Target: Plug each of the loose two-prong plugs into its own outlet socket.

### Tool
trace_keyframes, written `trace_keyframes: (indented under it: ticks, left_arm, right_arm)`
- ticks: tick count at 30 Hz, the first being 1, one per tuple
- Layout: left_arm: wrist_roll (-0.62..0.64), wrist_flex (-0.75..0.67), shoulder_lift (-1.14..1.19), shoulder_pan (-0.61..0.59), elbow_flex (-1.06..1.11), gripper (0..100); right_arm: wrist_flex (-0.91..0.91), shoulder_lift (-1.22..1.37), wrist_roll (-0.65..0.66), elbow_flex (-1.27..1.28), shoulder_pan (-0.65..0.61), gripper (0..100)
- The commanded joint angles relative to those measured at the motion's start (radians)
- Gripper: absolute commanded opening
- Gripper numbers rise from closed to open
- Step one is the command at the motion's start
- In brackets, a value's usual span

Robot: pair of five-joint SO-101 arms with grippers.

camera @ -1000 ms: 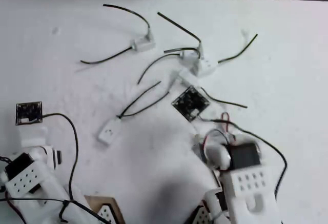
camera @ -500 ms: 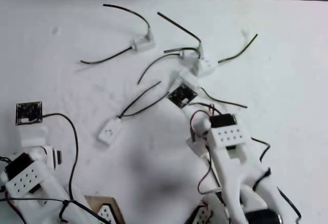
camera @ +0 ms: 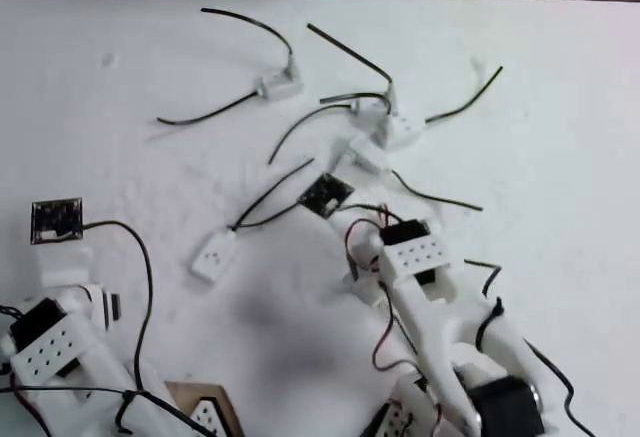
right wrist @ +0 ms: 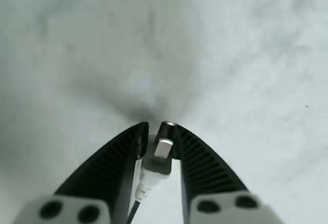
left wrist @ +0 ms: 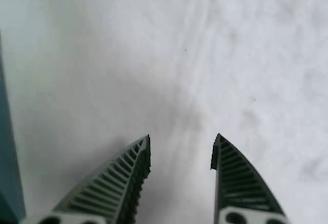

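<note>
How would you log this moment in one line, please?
right gripper: shut on plug | left gripper: open, over table

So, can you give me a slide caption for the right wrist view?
Right gripper shut on a plug, held over the white table.

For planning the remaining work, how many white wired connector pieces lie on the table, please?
At least 5 white wired connector pieces: one far-left, a cluster to its right, one just nearer than that, one near-left. Another sits in the right end effector; the arm may hide others.
</note>
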Motion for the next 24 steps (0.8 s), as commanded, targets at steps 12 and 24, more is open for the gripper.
trace_keyframes:
  ticks: [12,24]
  left_arm:
    - [-0.008,-0.014,-0.015,0.01,0.0,20]
    - [-0.008,-0.014,-0.015,0.01,0.0,20]
  right_arm:
    - [0.091,-0.615,-0.462,-0.281,-0.255,1.7]
    - [-0.285,-1.02,-0.562,-0.06,-0.255,1.7]
